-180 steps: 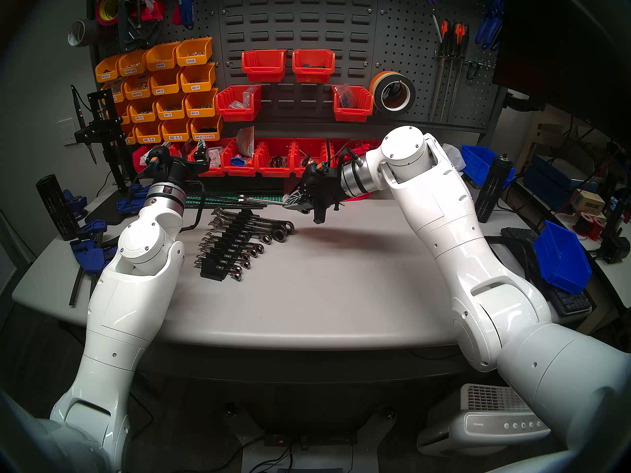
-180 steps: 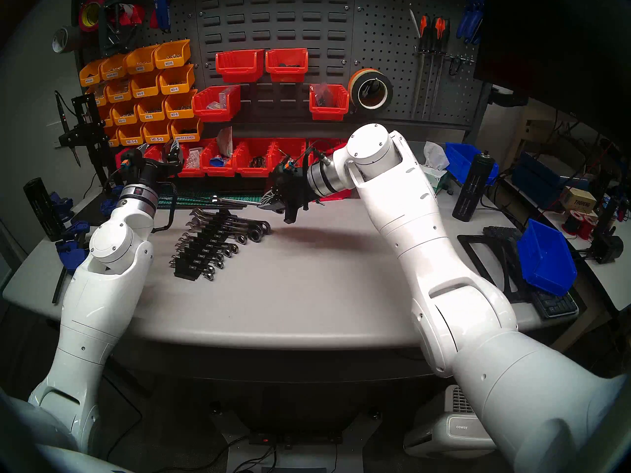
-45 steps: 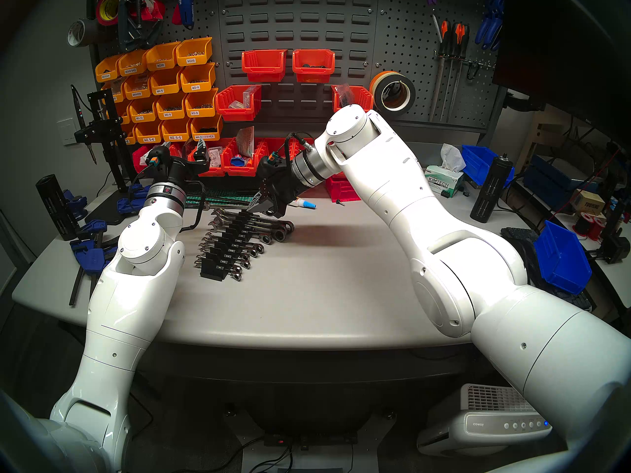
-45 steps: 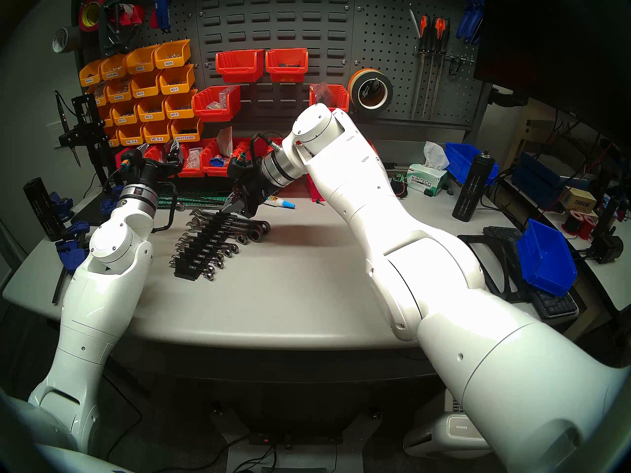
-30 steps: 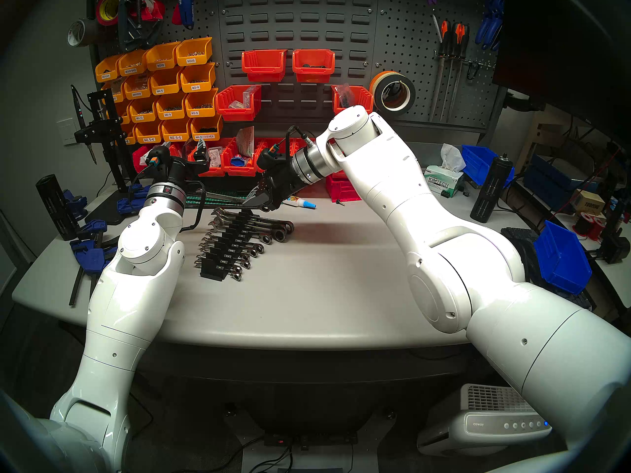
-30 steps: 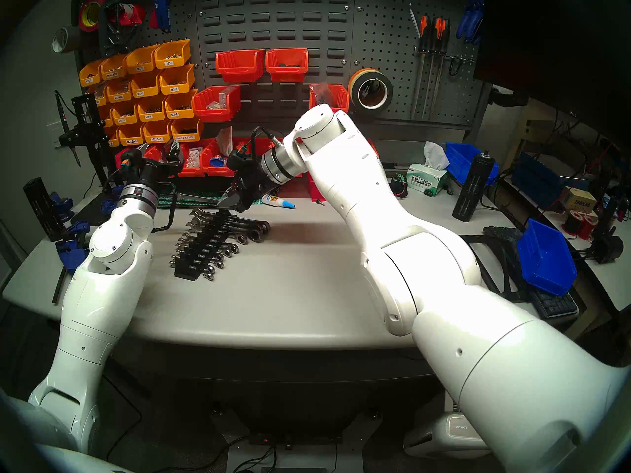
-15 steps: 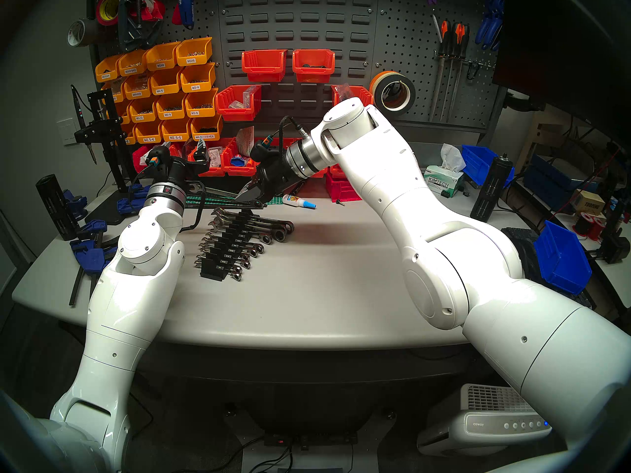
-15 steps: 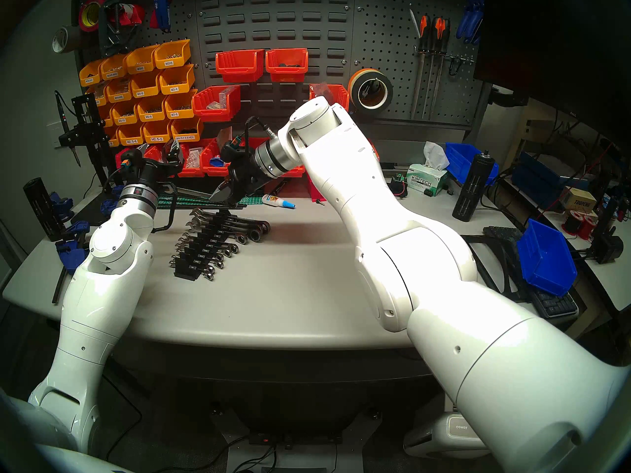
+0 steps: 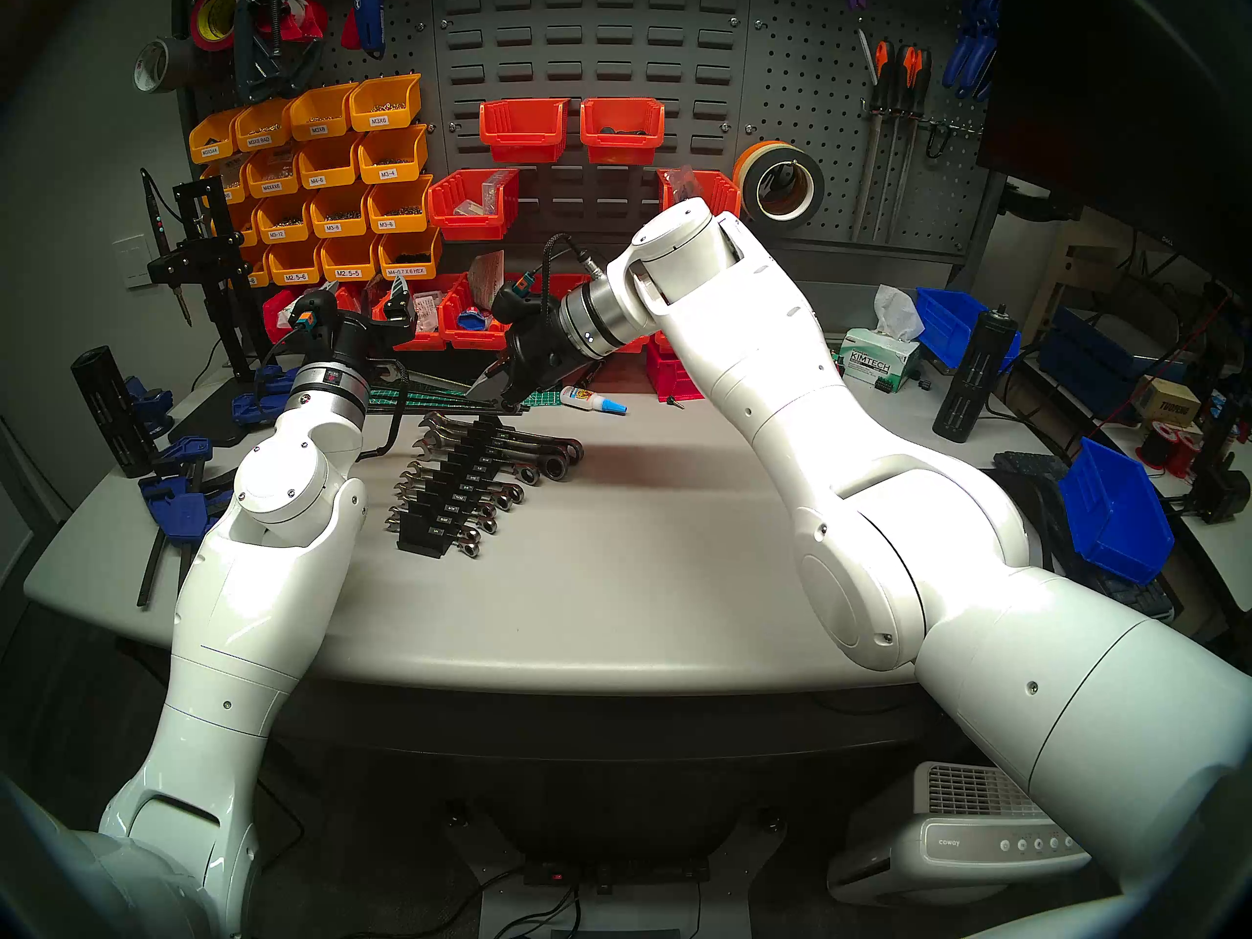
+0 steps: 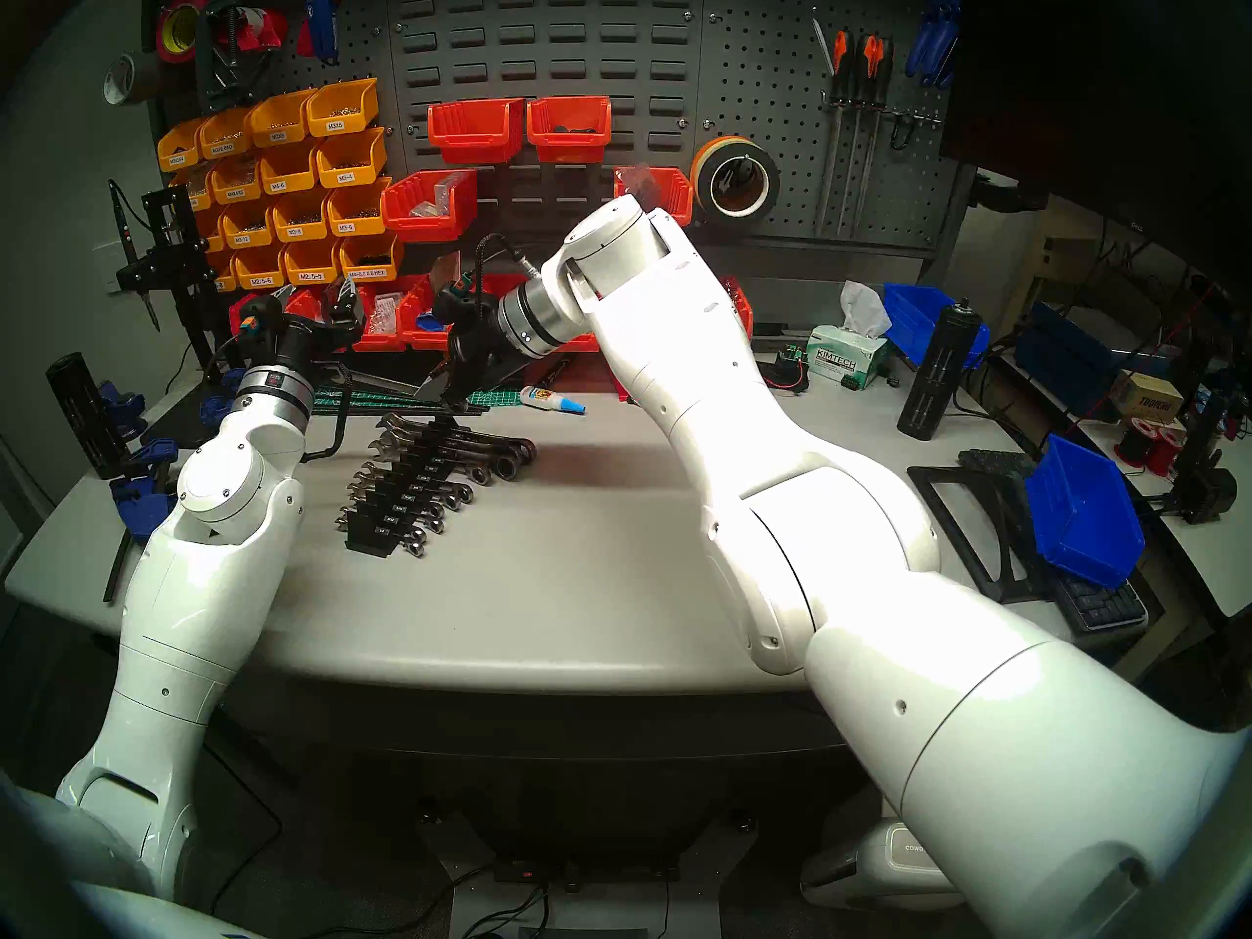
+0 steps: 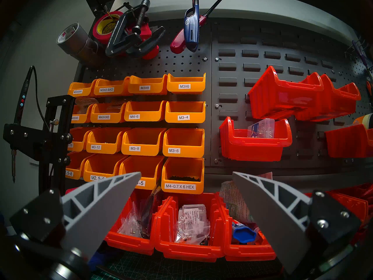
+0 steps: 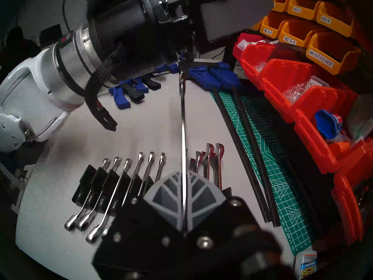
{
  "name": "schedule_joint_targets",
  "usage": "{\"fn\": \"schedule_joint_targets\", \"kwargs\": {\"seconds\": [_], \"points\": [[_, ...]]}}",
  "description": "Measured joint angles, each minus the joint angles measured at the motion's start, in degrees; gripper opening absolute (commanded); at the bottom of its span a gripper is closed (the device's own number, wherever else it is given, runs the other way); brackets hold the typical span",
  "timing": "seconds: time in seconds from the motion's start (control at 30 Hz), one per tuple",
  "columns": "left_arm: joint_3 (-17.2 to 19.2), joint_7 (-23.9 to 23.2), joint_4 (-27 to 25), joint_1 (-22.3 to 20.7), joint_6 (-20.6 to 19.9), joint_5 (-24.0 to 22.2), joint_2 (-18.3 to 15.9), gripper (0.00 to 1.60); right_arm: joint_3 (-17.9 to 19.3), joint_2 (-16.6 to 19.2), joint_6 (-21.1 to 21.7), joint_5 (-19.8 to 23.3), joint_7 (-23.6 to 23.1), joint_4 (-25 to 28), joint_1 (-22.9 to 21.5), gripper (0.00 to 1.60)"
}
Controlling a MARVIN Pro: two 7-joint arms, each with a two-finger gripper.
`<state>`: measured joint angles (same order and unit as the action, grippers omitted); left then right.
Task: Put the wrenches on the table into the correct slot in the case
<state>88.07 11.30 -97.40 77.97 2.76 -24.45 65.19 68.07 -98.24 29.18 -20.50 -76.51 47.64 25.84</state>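
My right gripper (image 9: 482,390) (image 12: 182,173) is shut on a slim chrome wrench (image 9: 427,379) (image 12: 182,122). It holds the wrench in the air just beyond the far end of the black case (image 9: 440,504) (image 12: 94,190). The shaft points left, and its open jaw ends close to my left wrist. Several wrenches sit in the case's slots, and in the right wrist view one slot between them stands empty under the held shaft. My left gripper (image 9: 396,307) (image 11: 186,173) hangs open and empty at the back left, facing the red bins.
A super glue bottle (image 9: 593,402) lies right of the gripper. A green cutting mat (image 12: 268,152) and black rails run behind the case. Red bins (image 9: 542,311) line the back edge. Blue clamps (image 9: 179,484) lie at the left, a tissue box (image 9: 881,362) and blue bin (image 9: 1118,511) at the right.
My right gripper has carried the wrench a little left and up from the case's far end, with the open jaw rising toward the left wrist. The left arm has not moved.
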Motion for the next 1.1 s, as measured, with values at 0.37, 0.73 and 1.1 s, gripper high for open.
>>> {"fn": "schedule_joint_targets", "kwargs": {"seconds": [0.37, 0.73, 1.1], "points": [[0.0, 0.0, 0.0, 0.0, 0.0, 0.0, 0.0, 1.60, -1.4, 0.0, 3.3, 0.9, 3.4, 0.6, 0.1, 0.00], [0.0, 0.0, 0.0, 0.0, 0.0, 0.0, 0.0, 1.60, -3.2, 0.0, 4.9, 3.9, 5.2, 0.3, -0.1, 0.00], [0.0, 0.0, 0.0, 0.0, 0.0, 0.0, 0.0, 1.60, -5.2, 0.2, 5.7, 7.4, 6.0, -0.7, -0.6, 0.00]]}}
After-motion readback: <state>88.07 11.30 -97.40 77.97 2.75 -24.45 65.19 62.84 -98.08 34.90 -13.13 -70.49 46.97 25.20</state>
